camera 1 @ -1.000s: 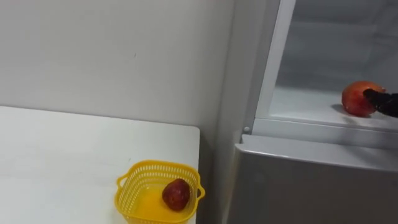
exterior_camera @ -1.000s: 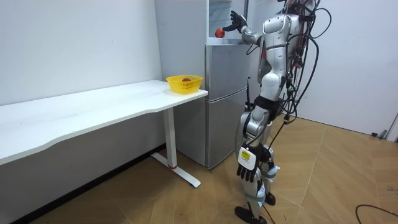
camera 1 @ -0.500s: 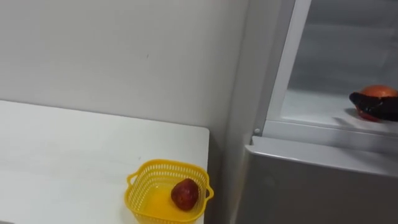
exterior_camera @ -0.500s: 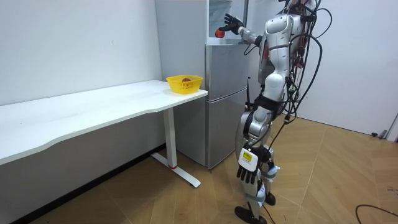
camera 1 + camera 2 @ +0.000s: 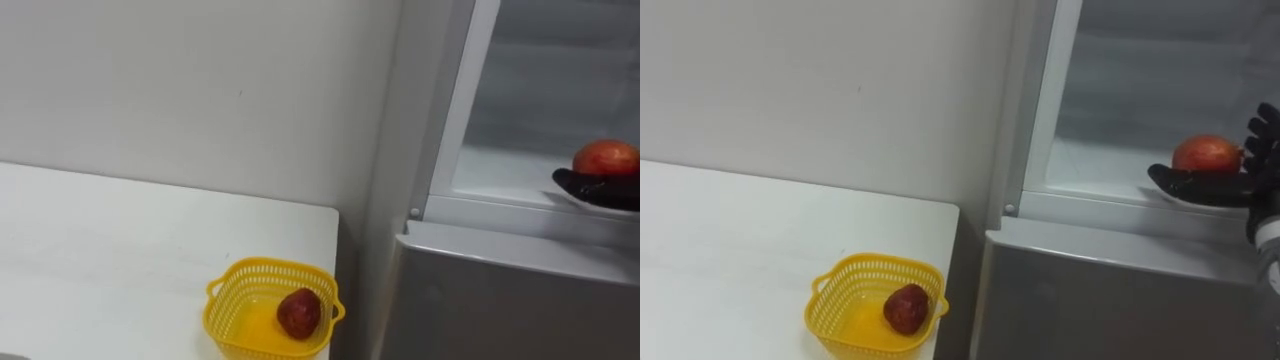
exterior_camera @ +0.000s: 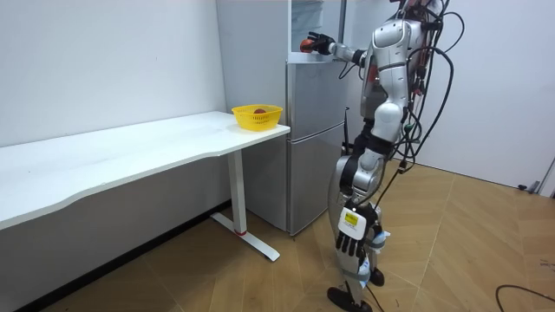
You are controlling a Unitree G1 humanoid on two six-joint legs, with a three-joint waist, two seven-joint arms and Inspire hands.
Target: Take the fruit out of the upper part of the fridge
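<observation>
A red round fruit (image 5: 1206,153) rests on the white shelf (image 5: 500,175) of the open upper fridge compartment. My right hand (image 5: 1215,185) reaches in from the right and cups it, with the thumb lying low across its front and the fingers (image 5: 1260,130) curled up at its right side. In the room view I stand before the grey fridge (image 6: 312,139) with the right hand (image 6: 317,42) raised into the top compartment. My left hand (image 6: 349,245) hangs by my leg with relaxed fingers.
A yellow basket (image 5: 262,267) with a dark red fruit (image 5: 298,312) in it stands at the white table's (image 5: 120,250) right end, next to the fridge. The shut lower fridge door (image 5: 500,300) lies below the shelf. The white frame (image 5: 455,110) of the opening stands to the left of the fruit.
My right hand went from touching the fruit's right side, to lying across its front, to cupping it from the front and below. The view shifted a little at first.
</observation>
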